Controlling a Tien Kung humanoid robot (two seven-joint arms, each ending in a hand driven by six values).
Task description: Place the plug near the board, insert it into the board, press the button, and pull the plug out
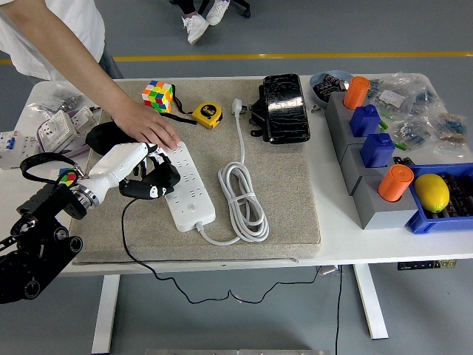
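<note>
Beige matting covers part of the white table, where the robot's left hand grips a black plug just beside the white power strip. A person's hand steadies the strip's far end; a tilted plug could miss the sockets and push the strip askew

Plug prongs hidden by left hand, person cut off at top edge

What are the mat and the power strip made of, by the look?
Mat: probably felt or a woven fabric, matte beige, with a speckled surface and soft rounded edges. Power strip: likely hard moulded plastic, smooth white with a slight sheen and crisp socket holes.
</note>
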